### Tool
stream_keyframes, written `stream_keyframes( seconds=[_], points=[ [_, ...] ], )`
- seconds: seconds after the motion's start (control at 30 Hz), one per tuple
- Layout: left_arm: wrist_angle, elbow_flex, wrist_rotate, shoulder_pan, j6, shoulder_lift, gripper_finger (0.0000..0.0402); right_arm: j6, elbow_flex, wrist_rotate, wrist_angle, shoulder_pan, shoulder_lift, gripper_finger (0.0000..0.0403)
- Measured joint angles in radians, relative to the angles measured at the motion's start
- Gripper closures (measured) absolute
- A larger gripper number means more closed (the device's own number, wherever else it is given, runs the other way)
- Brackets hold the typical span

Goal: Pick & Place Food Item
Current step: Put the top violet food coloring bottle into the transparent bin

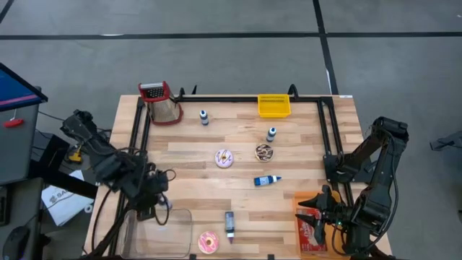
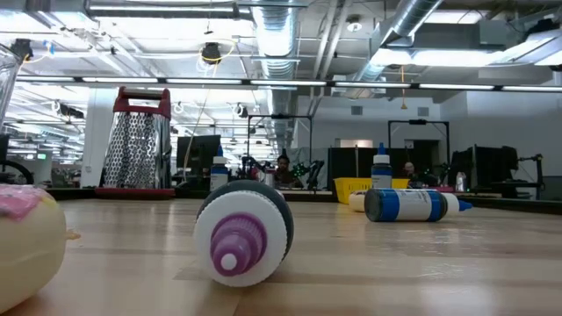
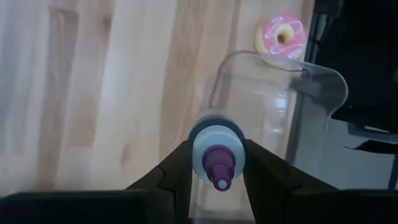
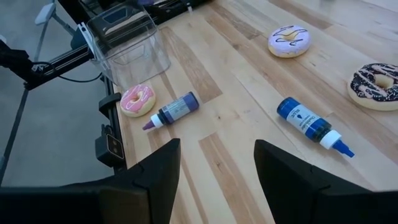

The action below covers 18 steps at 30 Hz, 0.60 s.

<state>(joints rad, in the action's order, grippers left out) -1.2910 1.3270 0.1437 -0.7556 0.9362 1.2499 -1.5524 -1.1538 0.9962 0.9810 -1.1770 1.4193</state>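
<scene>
My left gripper hangs over a clear plastic container at the table's near left, shut on a small bottle with a purple cap. A pink-iced donut lies flat on the table just right of the container. A white donut with purple stripes and a chocolate donut lie at mid-table. My right gripper waits open at the near right, above a red packet, with nothing between its fingers. My left gripper pinches the bottle between its two fingers, one on each side of the pale blue collar just below the purple cap. The fingers come steeply from above. The bottle points down along them, cap toward the wrist, lifted clear above the container.
A purple-capped bottle and a blue bottle lie on the wood. Two small bottles stand upright farther back. A grater and a yellow bin sit along the far edge. Black rails run down both sides.
</scene>
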Motion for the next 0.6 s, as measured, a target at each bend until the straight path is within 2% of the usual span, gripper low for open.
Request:
stream_keyframes(
  seconds=[0.4, 0.6],
  points=[
    [0.043, 0.000, 0.071, -0.234, 0.285, 0.062, 0.0293, -0.004, 0.000, 0.024, -0.003, 0.003, 0.000, 0.0205],
    [0.078, 0.000, 0.076, -0.302, 0.380, 0.134, 0.0293, -0.003, 0.000, 0.027, -0.010, 0.003, 0.000, 0.0205]
  ],
)
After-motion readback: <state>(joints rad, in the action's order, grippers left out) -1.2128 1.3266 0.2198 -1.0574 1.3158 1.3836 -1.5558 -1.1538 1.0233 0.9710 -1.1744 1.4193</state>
